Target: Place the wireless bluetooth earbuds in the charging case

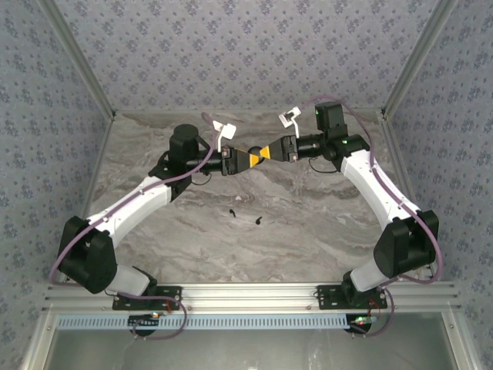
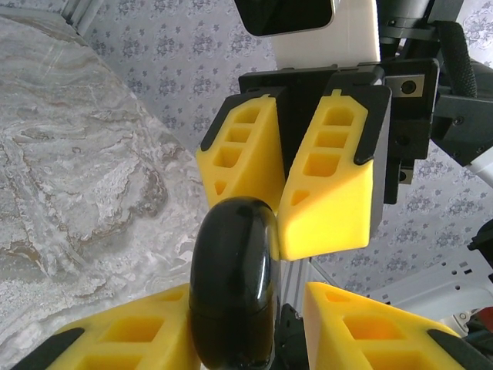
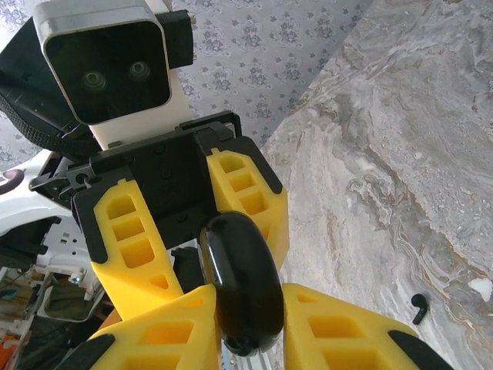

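Charging case [image 3: 245, 297], glossy black oval, pinched by right gripper [image 3: 246, 304], yellow ribbed fingers [image 3: 347, 327], left gripper [image 2: 248, 297] parted loosely around it.

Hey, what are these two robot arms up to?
The two arms meet in mid-air above the marble table, with a black charging case between them. The right gripper is clamped on the case; the left gripper sits around its other end, with a gap on one side. Two black earbuds lie on the table, not yet in the case.
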{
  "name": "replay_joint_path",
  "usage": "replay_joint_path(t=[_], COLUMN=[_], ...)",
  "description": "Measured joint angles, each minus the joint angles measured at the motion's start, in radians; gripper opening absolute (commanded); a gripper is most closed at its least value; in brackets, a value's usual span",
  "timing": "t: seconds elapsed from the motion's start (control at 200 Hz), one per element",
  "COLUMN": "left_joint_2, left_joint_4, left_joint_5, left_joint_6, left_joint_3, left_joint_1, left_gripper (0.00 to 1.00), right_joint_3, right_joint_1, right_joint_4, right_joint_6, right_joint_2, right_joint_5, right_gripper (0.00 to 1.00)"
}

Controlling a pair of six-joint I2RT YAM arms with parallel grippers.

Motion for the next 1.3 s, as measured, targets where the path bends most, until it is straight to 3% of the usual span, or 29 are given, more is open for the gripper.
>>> replay_joint_path(t=[0.12,0.385,0.58,0.845,1.069,1.299], left_joint_2=[0.0,0.002,0.002,0.002,0.002,0.002], left_joint_4=[-0.001,-0.022,-0.03,-0.062,-0.082,-0.1], left_joint_5=[-0.008,-0.035,-0.034,-0.012,-0.007,-0.024], left_joint_6=[0.0,0.001,0.008,0.029,0.045,0.061], left_joint_3=[0.0,0.007,0.013,0.023,0.032,0.039], left_joint_1=[-0.005,-0.008,-0.016,-0.019,-0.019,-0.025], left_gripper=[0.35,0.15,0.11,0.11,0.14,0.41], right_joint_3=[0.0,0.0,0.0,0.003,0.016,0.018], right_joint_1=[-0.001,-0.001,0.0,0.013,0.017,0.018], right_joint_4=[0.009,0.013,0.001,-0.033,-0.04,-0.037], right_joint_6=[0.007,0.008,-0.008,-0.039,-0.056,-0.042], right_joint_2=[0.0,-0.001,-0.003,-0.004,-0.004,-0.012], right_joint_5=[0.0,0.0,0.004,0.003,-0.003,0.008], right_gripper=[0.24,0.29,0.41,0.39,0.25,0.17])
